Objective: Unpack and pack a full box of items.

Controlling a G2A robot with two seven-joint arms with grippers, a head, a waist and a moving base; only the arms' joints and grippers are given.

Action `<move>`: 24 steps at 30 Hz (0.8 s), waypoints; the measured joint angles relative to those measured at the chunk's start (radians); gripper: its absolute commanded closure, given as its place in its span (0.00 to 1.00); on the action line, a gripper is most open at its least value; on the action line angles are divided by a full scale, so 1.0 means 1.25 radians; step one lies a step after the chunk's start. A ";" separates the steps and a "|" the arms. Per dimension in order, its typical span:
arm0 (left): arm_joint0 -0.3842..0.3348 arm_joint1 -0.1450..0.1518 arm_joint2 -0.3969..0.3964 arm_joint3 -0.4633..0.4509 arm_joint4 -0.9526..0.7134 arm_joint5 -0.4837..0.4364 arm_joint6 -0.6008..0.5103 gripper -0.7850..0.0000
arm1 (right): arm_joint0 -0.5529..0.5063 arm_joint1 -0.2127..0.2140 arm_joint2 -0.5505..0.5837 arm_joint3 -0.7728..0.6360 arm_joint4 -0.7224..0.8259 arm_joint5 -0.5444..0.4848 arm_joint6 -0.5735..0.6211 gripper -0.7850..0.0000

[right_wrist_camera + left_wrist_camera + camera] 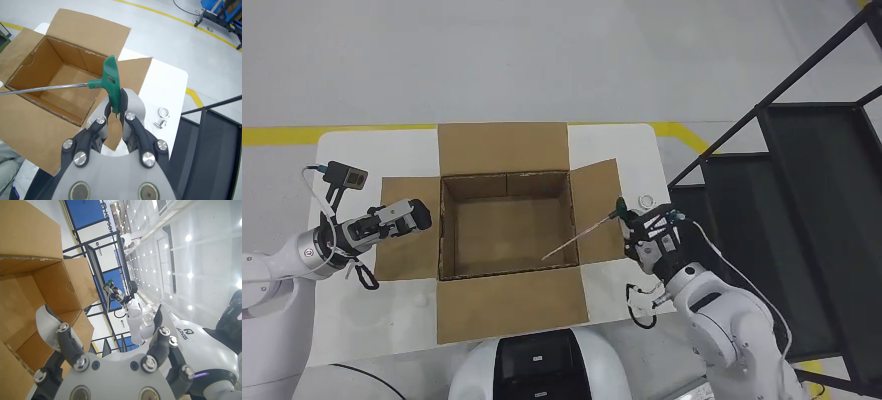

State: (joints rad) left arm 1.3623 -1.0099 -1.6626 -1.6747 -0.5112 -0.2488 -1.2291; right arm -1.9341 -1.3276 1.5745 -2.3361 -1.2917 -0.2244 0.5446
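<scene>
Here, in the top view, the cardboard box [506, 184] is sitting open on the white tabletop [372, 150] with all four flaps spread flat, and its inside is looking bare. The right arm's jaws are hovering just past the right flap, holding the T-handle wrench [582, 236] so that its thin shaft is slanting out over the box opening. The left arm's jaws are waiting over the left flap.

In the left wrist view, the left arm's jaws are standing wide apart with nothing between them, and the box wall is lying just beyond one finger [45, 321].

In the right wrist view, the right arm's jaws are pinching narrowly on one end of the wrench's green crossbar, leaving the other end sticking up free while the steel shaft is reaching sideways over the box rim. A small metal ring [163, 111] and a little bracket [160, 125] are lying on the tabletop beside the flap, well apart from the wrench.

Judging by its looks, the wrench is stiff and fairly light, though the long shaft is likely making it tip-heavy. The smooth steel is probably slippery, so the moulded plastic crossbar is seeming the better place to take hold.
</scene>
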 measured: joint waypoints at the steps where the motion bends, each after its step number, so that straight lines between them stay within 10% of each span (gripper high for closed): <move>1: 0.000 0.000 0.000 0.000 0.000 0.000 0.000 0.00 | -0.020 0.001 0.013 0.001 0.009 -0.006 -0.020 1.00; 11: 0.000 0.000 0.000 0.000 0.000 0.000 0.000 0.00 | -0.177 0.002 0.136 0.057 0.131 -0.021 -0.210 1.00; 24: 0.000 0.000 0.000 0.000 0.000 0.000 0.000 0.00 | -0.178 0.005 0.139 0.064 0.119 -0.044 -0.200 1.00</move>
State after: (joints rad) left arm 1.3623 -1.0099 -1.6626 -1.6747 -0.5112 -0.2488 -1.2291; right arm -2.1568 -1.3209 1.7481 -2.2559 -1.1431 -0.2797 0.2950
